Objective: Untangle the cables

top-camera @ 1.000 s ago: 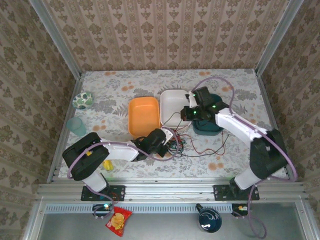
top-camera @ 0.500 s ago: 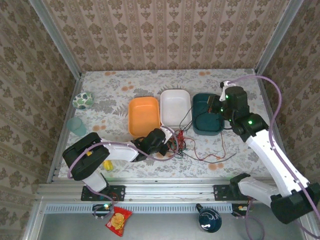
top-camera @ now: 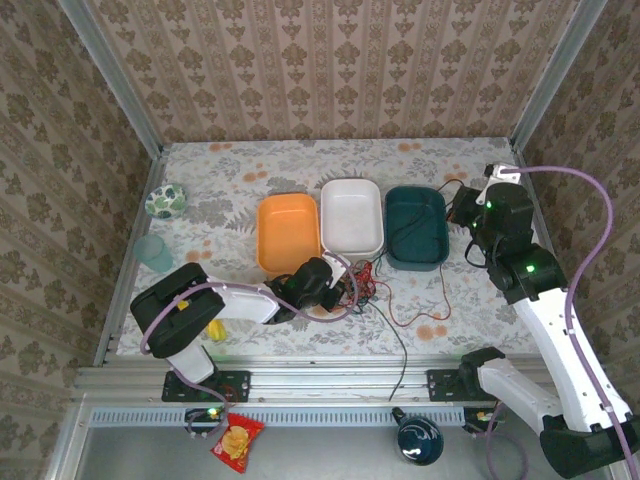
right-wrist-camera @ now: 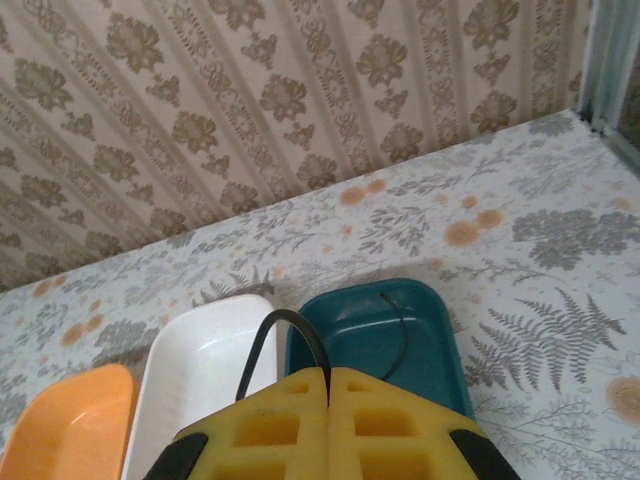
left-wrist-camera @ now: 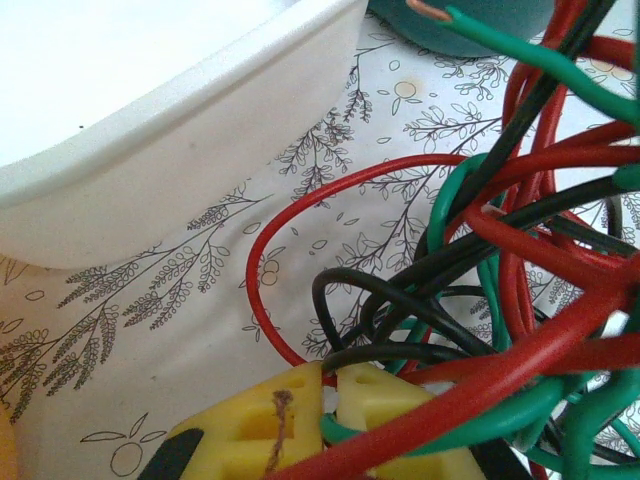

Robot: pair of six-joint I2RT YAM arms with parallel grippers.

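From above, the left gripper [top-camera: 338, 283] sits in the knot of cables [top-camera: 358, 283] just beside the white plastic tray [top-camera: 351, 190], so you cannot read its jaws. The right gripper [top-camera: 462, 207] is dark, near the dark teal plastic tray [top-camera: 415, 262].

At the left wrist, the yellow fingers [left-wrist-camera: 250, 430] stand almost together on the thin dark green wire [left-wrist-camera: 450, 428], and the thin red wire [left-wrist-camera: 262, 250] crosses them.

At the right wrist, the jaws are pressed onto the thin black wire [right-wrist-camera: 290, 318].

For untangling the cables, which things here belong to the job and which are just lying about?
Job: red cable, black cable, green cable.
Lying about: orange tray, white tray, teal tray, patterned bowl, clear cup, snack bag.
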